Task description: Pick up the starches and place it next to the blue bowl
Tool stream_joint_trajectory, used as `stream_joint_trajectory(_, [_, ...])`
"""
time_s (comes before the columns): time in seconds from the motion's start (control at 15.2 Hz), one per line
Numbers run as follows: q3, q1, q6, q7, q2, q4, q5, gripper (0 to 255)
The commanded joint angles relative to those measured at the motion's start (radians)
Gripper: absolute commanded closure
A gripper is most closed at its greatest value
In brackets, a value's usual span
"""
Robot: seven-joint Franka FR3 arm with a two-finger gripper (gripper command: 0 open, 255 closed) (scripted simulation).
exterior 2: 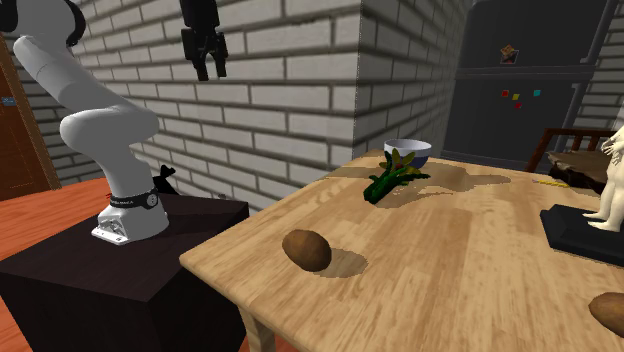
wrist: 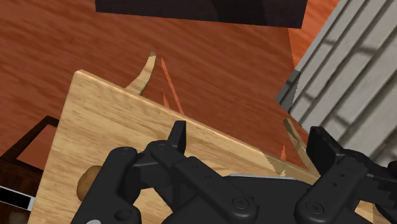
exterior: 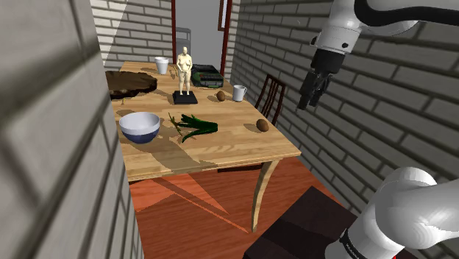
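target: potato [exterior: 262, 125], small, brown, lying loose on the table [exterior: 221, 151]; sits well apart from the blue bowl [exterior: 140, 126], across the leek [exterior: 193, 125] from it, near the table edge opposite the bowl.
second potato: [exterior: 221, 96] also well apart from the bowl, further back beside the figurine [exterior: 184, 70]; cannot tell which one is meant, but the first is likelier, since the wrist view catches it beside the claw.
gripper: [exterior: 309, 103] high in the air, well apart from the bowl, out past the first potato from it; touches nothing.
claw state: fingers spread apart, nothing between them; fits a hand that has not yet picked anything.
why high: judged a clearance pose, looking down over the table edge before dropping onto the potato.
step: approach, grasp not yet made; task barely begun.
drop spot: the leek lies just beside the bowl on the potato's side, so bare wood on the bowl's other flanks looks freer.
risk: the round potato may roll when the fingers close; carrying it to the bowl means passing over the leek.
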Motion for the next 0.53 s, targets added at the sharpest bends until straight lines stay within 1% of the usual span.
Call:
stream_joint_trajectory(0.0, [0.000, 0.000, 0.000, 0.000, 0.000, 0.000, 0.000, 0])
stream_joint_trajectory(0.46, [-0.031, -0.037, 0.220, -0.030, 0.141, -0.058, -0.059, 0])
